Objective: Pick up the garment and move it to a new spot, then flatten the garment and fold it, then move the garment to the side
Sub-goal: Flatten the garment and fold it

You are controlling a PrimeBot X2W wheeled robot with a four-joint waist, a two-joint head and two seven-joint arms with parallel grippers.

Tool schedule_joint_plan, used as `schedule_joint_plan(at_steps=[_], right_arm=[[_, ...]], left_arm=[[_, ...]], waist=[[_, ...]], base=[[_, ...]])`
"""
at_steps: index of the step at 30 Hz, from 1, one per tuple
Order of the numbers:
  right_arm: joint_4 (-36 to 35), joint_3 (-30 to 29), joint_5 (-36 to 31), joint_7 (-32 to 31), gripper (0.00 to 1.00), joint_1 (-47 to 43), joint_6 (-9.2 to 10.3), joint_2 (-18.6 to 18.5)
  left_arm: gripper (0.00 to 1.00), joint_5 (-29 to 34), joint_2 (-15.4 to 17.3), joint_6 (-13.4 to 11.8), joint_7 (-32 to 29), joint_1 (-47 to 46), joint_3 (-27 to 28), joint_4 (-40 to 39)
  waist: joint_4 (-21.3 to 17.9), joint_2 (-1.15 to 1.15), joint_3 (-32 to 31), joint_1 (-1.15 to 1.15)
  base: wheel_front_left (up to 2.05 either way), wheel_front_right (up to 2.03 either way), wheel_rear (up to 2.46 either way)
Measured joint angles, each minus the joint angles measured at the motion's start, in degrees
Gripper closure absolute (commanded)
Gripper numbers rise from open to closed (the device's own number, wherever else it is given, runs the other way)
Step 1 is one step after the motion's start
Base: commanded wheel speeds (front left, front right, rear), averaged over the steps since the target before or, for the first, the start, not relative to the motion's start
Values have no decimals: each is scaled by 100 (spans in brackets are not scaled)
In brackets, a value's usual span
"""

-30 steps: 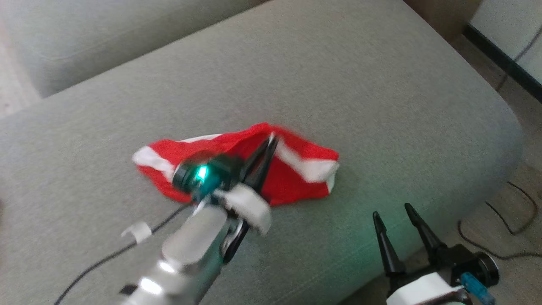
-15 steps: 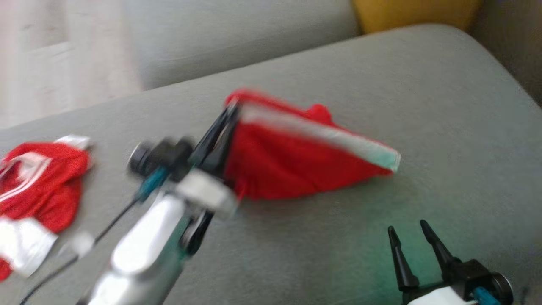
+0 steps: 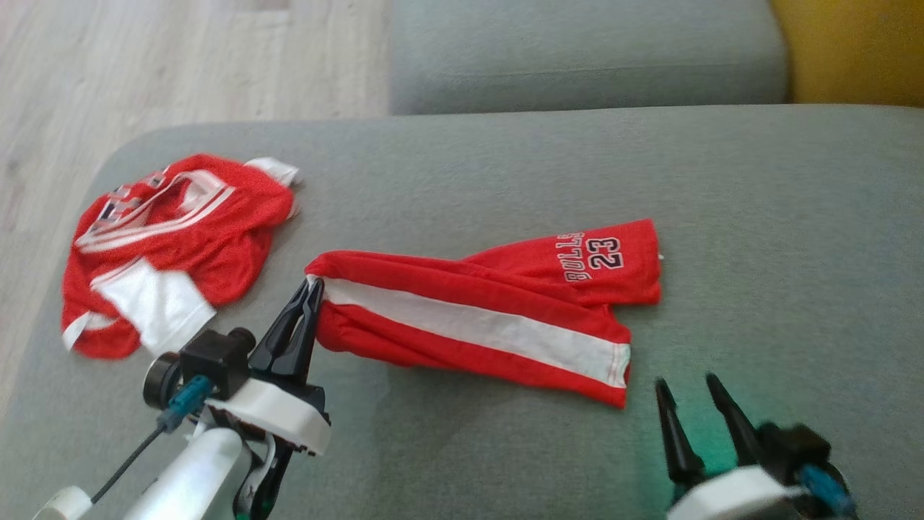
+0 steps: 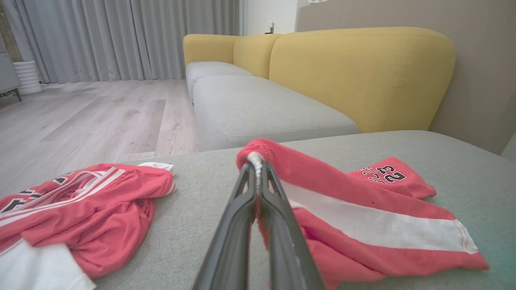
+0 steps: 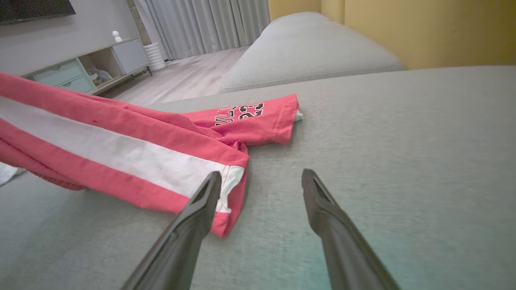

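Left gripper (image 3: 313, 287): jaws clamped on one end of the red Bulls shorts (image 3: 476, 325), which trail from the jaw tips across the grey sofa cushion (image 3: 758, 217). Right gripper (image 3: 686, 381): jaws wide, empty, leg hem just ahead. Judged status: relocation under way. Flattening, folding and side placement remain.

A broad grey seat cushion (image 3: 505, 159) spans the foreground. At its left end lies a crumpled red jersey (image 3: 180, 231) with white trim and a white panel turned up near the cushion's edge. Beyond it sits a second grey cushion (image 3: 577, 58), backed by yellow upholstery (image 4: 363, 72). Pale wood flooring (image 3: 180, 65) runs to long grey curtains (image 4: 121, 36) — beside them stands a white ribbed pot (image 5: 154, 56), next to a low cabinet (image 5: 80, 68) with pale green drawers.
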State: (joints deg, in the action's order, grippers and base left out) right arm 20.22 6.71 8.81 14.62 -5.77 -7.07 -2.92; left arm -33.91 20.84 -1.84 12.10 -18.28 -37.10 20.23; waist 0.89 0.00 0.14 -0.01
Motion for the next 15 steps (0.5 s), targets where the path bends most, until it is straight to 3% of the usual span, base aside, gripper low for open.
schedule_joint_plan(at_steps=[8, 15], right_arm=[[1081, 947, 1444, 0, 0, 1078, 0, -135], [1805, 1790, 2309, 0, 0, 1502, 0, -307]], left_arm=[[100, -32, -5, 0, 9, -53, 2, -40], [100, -30, -47, 2, 19, -254, -16, -23]], waist=[[325, 0, 317, 1], [448, 0, 488, 2]], base=[[0, 0, 0], [0, 0, 0]])
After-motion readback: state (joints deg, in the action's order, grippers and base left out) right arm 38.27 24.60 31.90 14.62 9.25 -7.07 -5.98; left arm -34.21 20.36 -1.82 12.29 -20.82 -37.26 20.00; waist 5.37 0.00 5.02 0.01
